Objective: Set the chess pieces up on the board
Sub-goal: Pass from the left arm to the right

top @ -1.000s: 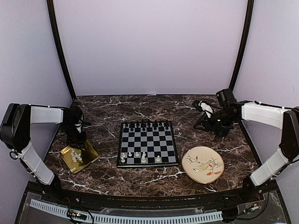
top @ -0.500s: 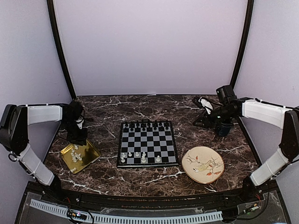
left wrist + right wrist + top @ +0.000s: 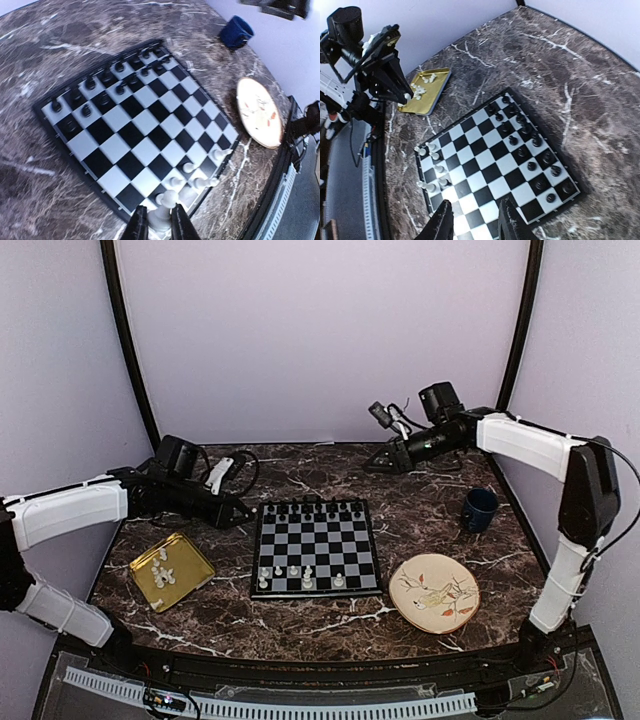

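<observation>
The board (image 3: 316, 547) lies at the table's middle, with black chessmen (image 3: 315, 510) filling its two far rows. Several white chess pieces (image 3: 293, 573) stand on its near rows, and more lie in the gold tray (image 3: 170, 570). My left gripper (image 3: 243, 515) hovers just off the board's left edge. In the left wrist view this gripper (image 3: 156, 227) is shut on a white piece (image 3: 164, 210), above the board's near corner (image 3: 135, 125). My right gripper (image 3: 375, 464) hangs high behind the board. The right wrist view shows it (image 3: 475, 225) open with nothing in it, above the board (image 3: 490, 160).
A patterned plate (image 3: 434, 592) sits right of the board near the front. A blue cup (image 3: 479, 508) stands at the right. The gold tray lies front left of the board. Dark marble table, walled on three sides.
My left gripper rose from the gold tray and swung right toward the board with a white piece in it. My right arm swung from the cup to behind the board.
</observation>
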### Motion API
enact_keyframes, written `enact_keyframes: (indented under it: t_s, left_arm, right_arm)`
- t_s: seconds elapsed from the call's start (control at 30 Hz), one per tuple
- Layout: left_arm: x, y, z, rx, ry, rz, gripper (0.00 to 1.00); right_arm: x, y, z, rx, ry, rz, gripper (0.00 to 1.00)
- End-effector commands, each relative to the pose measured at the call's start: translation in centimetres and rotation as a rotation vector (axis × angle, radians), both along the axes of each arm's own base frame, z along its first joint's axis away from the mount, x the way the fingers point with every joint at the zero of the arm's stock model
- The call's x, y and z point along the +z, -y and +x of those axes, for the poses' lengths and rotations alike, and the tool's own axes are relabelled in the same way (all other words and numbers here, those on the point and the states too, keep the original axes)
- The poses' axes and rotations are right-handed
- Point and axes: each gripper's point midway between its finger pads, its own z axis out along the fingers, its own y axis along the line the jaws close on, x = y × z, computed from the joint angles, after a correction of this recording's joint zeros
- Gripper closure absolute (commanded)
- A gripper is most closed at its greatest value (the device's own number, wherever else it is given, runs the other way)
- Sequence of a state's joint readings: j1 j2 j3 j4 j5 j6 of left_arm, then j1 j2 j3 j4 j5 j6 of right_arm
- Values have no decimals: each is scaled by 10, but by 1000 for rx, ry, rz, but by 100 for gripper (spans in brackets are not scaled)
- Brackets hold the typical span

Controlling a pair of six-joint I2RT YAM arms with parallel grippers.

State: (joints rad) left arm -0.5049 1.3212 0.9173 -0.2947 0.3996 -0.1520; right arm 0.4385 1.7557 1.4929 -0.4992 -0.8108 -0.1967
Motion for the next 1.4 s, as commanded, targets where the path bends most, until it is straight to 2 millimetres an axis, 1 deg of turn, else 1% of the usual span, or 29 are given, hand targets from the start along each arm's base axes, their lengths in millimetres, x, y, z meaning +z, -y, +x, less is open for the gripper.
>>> enact_keyframes:
  t_s: [0.0, 0.03, 0.1, 0.13, 0.2, 0.33, 0.4, 0.47, 0.57, 0.67, 0.9, 1.1, 1.2, 1.37]
  left_arm:
    - [28, 50, -10, -209, 129, -157, 96]
    - [29, 58, -12, -233, 130, -169, 96]
    - [30, 71, -13, -271, 130, -177, 96]
    - [30, 83, -20, -307, 127, -177, 96]
    - [28, 94, -22, -337, 128, -174, 96]
    - [19, 103, -22, -364, 104, -167, 96]
    - [14, 102, -22, -364, 95, -162, 96]
    - [13, 102, -22, -360, 95, -163, 96]
    - [13, 102, -22, -356, 100, -164, 96]
    - [11, 102, -21, -355, 97, -162, 96]
    - [10, 98, -16, -323, 118, -143, 96]
    - [4, 97, -12, -300, 103, -122, 96]
    - [4, 96, -11, -294, 107, -118, 96]
    - [3, 95, -10, -288, 109, -114, 96]
  right_arm:
    - [-8, -47, -13, 95, -290, 96, 68]
    - [-17, -57, -13, 108, -342, 99, 68]
    - [-20, -75, -18, 144, -390, 114, 68]
    - [-21, -83, -21, 159, -406, 120, 68]
    - [-23, -99, -27, 189, -436, 129, 67]
    - [-29, -121, -42, 243, -500, 132, 64]
    - [-33, -130, -51, 264, -515, 125, 63]
    - [-38, -136, -58, 277, -529, 116, 63]
    - [-44, -142, -69, 301, -560, 108, 63]
    - [-45, -146, -78, 326, -563, 104, 63]
    - [-51, -147, -93, 358, -562, 82, 66]
    - [-52, -146, -100, 368, -560, 77, 69]
    - [-52, -147, -102, 373, -557, 76, 71]
    - [-53, -148, -103, 373, -557, 73, 77]
